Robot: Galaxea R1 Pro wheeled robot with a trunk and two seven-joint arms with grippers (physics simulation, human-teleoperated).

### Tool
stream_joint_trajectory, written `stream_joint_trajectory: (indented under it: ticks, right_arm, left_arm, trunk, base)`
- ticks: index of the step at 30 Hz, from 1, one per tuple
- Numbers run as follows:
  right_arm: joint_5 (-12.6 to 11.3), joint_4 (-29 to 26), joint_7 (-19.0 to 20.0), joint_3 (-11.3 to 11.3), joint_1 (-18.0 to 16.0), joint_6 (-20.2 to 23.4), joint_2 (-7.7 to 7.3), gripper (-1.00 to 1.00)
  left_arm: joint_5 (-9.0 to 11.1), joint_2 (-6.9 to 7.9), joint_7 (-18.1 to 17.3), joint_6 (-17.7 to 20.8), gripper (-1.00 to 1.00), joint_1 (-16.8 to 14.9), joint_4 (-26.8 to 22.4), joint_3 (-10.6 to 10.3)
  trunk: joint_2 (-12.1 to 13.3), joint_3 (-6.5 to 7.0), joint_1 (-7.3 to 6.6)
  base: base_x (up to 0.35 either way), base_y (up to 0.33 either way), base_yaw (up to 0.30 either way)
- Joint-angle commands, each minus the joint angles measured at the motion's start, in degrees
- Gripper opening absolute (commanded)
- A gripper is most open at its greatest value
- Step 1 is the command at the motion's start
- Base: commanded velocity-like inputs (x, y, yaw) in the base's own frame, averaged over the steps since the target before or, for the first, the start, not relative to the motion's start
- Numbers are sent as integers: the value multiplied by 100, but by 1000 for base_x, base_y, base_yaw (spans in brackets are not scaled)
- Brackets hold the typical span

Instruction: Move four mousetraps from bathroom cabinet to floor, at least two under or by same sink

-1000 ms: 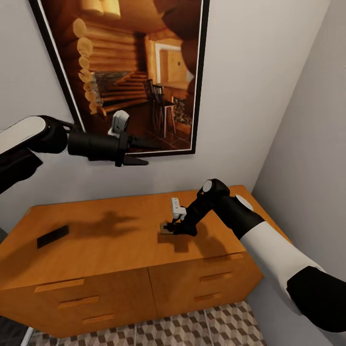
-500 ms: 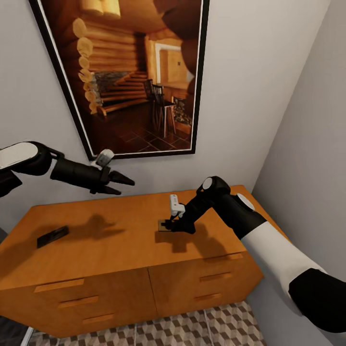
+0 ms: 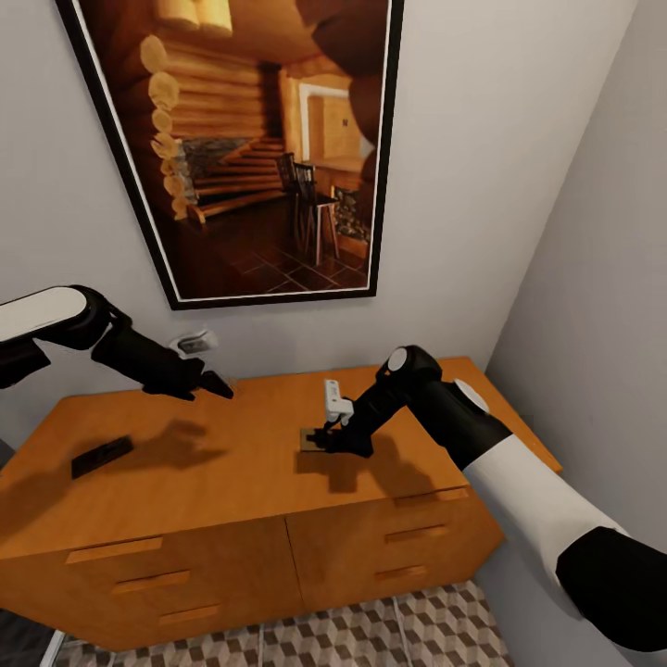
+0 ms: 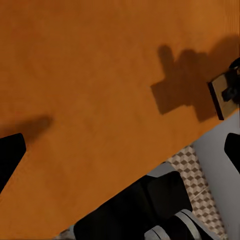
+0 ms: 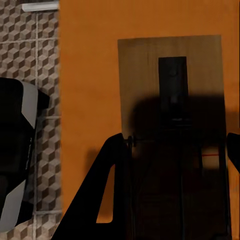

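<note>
Nearest, a strip of bathroom floor (image 3: 408,630) shows below the cabinet (image 3: 232,556). On its tabletop, a dark mousetrap (image 3: 101,456) lies flat at the left. The right claw (image 3: 323,441) holds up a second mousetrap (image 5: 170,100), fingers closed on either side of it. Farther back, the left claw (image 3: 219,386) hovers, fingers wide apart. The traps look light, stiff and thin; pinching across the short edges should suit.

The head view looks down from above at the cabinet (image 3: 232,463) against the wall. Both wrist views face its top closely, sharing a mousetrap (image 5: 170,100).
</note>
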Motion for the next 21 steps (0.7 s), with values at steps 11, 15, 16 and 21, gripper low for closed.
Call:
stream_joint_trajectory:
  ticks: [11,15,16,21]
  right_arm:
    - [9,-97,42,-6,-4,82,-1,-100]
    - [9,-96,37,-6,-2,79,-1,-100]
    - [9,-96,36,-6,1,78,-2,-100]
    - [13,-94,22,-2,55,77,4,-100]
  left_arm:
    - [151,-289,372,20,100,-250,-11,602]
    - [151,-287,496,23,100,-315,-4,625]
    - [151,-276,585,25,100,-323,-5,625]
    - [151,-86,1007,34,100,-330,1,533]
  trunk:
    - [-5,-7,1]
    - [-5,-7,1]
    - [-5,-7,1]
    - [-5,-7,1]
  base:
    - [0,0,0]
    - [0,0,0]
    - [0,0,0]
    - [0,0,0]
